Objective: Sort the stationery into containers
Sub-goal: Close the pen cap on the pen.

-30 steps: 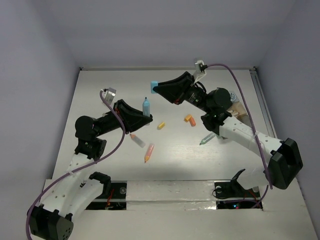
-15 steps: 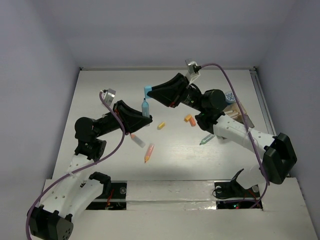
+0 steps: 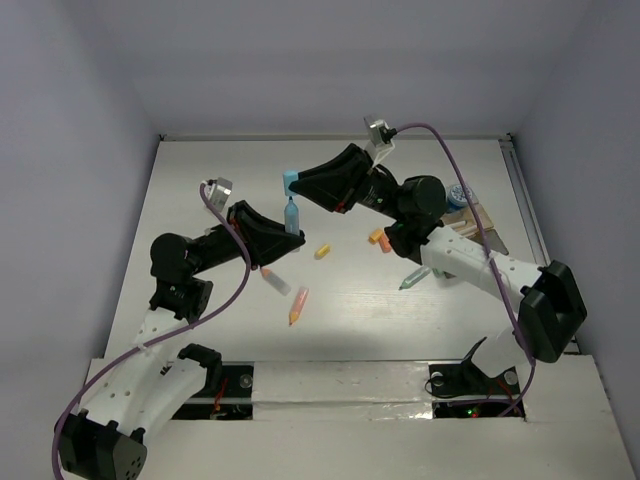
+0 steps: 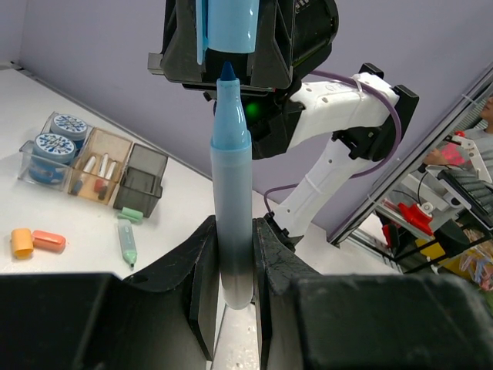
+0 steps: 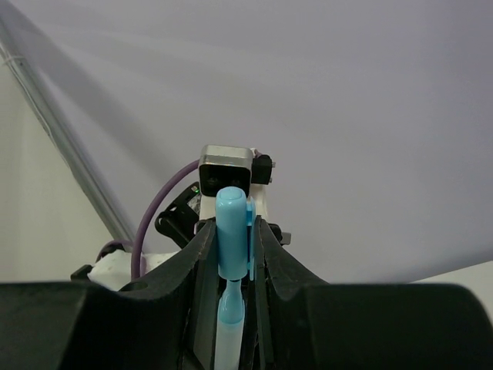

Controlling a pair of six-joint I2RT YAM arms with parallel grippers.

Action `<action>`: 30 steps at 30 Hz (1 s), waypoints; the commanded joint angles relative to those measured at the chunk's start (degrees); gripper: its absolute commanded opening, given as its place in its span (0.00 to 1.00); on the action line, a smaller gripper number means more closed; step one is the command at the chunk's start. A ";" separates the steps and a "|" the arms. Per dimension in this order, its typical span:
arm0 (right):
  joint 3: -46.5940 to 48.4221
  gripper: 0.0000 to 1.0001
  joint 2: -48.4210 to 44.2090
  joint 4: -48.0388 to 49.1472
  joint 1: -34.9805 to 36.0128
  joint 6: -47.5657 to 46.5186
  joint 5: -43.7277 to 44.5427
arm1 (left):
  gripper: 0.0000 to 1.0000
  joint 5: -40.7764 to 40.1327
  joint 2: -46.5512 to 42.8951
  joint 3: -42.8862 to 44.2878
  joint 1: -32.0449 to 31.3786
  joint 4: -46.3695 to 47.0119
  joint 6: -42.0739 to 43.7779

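Observation:
My left gripper [image 3: 284,238] is shut on a light-blue pen [image 3: 291,214] and holds it upright above the table, bare tip up. In the left wrist view the pen [image 4: 231,193] stands between the fingers [image 4: 204,270]. My right gripper [image 3: 296,186] is shut on the pen's light-blue cap [image 3: 289,182], just above the tip and in line with it. The cap [image 5: 232,231] hangs over the tip [image 5: 230,312] with a tiny gap. The trays [image 4: 142,177] lie at the right, one with blue-and-white pots [image 4: 55,146].
On the table lie an orange crayon [image 3: 298,305], a pink-tipped pen [image 3: 274,280], a yellow stub [image 3: 322,251], orange stubs [image 3: 380,240] and a green pen [image 3: 414,277]. The tan tray [image 4: 98,166] holds several small pieces. Tray group [image 3: 474,218] is by the right arm.
My right gripper has carried the cap left and a little down, from right of the pen to just over its tip. The left gripper and pen have stayed still.

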 commanded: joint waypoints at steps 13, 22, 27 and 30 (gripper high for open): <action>-1.76 0.00 -0.30 5.00 1.52 0.23 -1.52 | 0.00 -1.46 -1.80 -0.21 -0.25 0.79 2.44; -4.05 0.00 -0.65 6.15 1.52 0.32 -1.34 | 0.00 -1.72 -2.33 -0.13 -0.25 1.15 2.70; -5.89 0.00 -0.92 7.55 2.05 0.50 -1.43 | 0.00 -2.78 -2.16 0.57 -0.25 1.58 2.36; -7.03 0.00 -0.74 8.26 3.10 0.76 -2.05 | 0.00 -3.39 -1.80 1.19 -0.25 2.99 0.95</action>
